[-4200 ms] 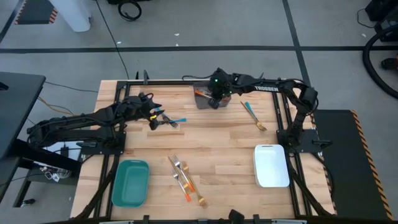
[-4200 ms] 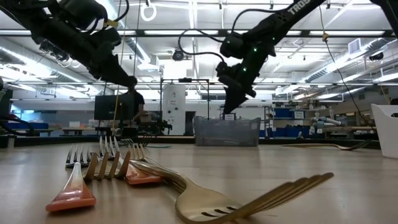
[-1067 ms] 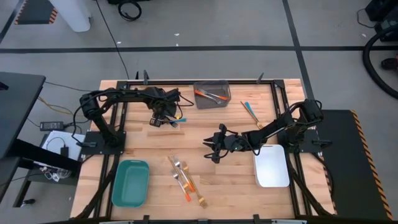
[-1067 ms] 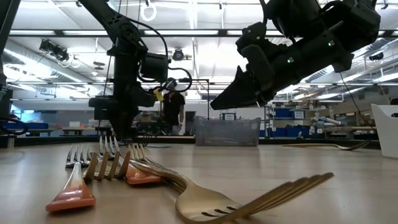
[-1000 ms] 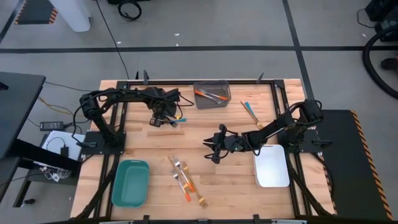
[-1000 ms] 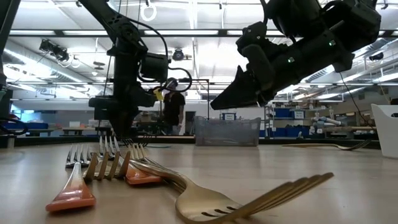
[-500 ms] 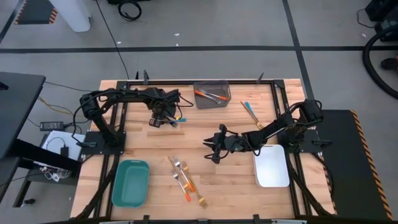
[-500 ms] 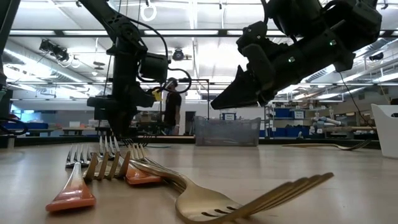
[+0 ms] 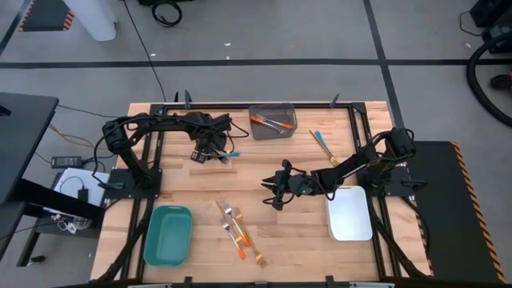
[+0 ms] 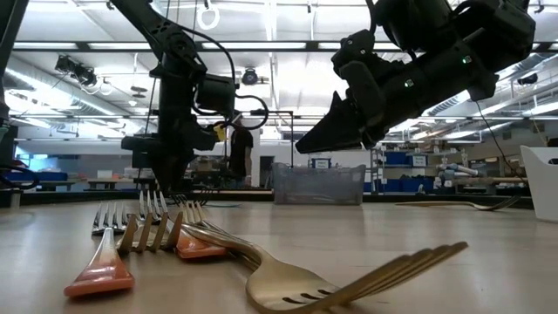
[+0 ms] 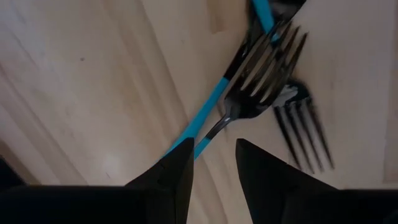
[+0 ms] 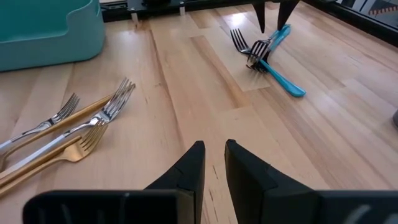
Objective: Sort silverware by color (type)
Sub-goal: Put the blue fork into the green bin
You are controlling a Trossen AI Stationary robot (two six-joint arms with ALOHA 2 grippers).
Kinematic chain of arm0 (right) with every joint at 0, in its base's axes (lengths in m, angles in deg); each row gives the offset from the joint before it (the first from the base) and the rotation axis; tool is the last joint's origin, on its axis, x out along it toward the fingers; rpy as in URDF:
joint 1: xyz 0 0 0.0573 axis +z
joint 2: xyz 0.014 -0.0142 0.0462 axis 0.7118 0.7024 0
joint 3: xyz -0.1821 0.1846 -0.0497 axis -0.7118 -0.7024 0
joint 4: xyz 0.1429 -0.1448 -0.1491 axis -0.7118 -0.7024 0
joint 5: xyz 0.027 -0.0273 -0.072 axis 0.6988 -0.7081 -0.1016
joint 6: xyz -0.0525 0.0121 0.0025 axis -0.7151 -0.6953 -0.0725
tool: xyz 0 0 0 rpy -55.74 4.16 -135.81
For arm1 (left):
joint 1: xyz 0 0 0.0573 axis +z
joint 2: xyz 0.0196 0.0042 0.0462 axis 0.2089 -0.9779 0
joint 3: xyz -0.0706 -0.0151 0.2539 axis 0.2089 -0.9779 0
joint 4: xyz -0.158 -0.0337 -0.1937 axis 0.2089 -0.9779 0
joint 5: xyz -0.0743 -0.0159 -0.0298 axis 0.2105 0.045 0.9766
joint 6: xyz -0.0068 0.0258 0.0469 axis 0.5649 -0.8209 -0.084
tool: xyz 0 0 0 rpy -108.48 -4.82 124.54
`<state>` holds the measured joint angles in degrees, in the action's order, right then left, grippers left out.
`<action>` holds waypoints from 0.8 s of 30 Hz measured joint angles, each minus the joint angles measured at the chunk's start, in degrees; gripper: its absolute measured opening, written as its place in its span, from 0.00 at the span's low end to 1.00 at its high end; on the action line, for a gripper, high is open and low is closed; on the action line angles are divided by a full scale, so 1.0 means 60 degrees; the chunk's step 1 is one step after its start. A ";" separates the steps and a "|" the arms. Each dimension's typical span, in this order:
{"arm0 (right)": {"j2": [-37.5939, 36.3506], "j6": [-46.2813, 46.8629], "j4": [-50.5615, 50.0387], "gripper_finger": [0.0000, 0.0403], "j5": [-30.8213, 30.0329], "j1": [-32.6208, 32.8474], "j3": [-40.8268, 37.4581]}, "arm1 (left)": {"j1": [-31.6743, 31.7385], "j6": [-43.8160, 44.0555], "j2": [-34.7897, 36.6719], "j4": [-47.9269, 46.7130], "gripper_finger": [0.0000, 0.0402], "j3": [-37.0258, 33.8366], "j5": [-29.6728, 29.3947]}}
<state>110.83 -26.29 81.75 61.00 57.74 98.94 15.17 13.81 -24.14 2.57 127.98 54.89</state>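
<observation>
Two blue-handled forks (image 11: 261, 68) lie crossed on the table at the far left (image 9: 222, 154). My left gripper (image 11: 214, 158) points down over them, open. Its fingers stand on either side of one fork's thin neck (image 11: 214, 132), where it meets the blue handle. My right gripper (image 9: 274, 194) hangs above the middle of the table. It slants down toward the near left, with a narrow gap between its fingers (image 12: 214, 158) and nothing in it. A pile of orange-handled and gold silverware (image 9: 238, 232) lies near the front edge. My left gripper comes from above with a finger (image 11: 177, 171) on each side of the fork's neck (image 11: 214, 132). The fork lies flat on the table. I cannot tell whether the fingers touch it.
A grey bin (image 9: 272, 122) at the far edge holds orange-handled pieces. A teal bin (image 9: 168, 234) stands at the near left and a white bin (image 9: 350, 212) at the near right. A blue-handled gold fork (image 9: 324, 146) lies at the far right.
</observation>
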 joint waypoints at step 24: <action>-0.0004 0.0035 0.0080 0.17 0.0135 0.0076 0.0000 | -0.0387 -0.0806 0.0011 0.0546 0.32 -0.0726 -0.1200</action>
<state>110.81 -26.08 82.23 61.81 58.20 98.94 12.84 8.97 -24.08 5.85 123.62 47.69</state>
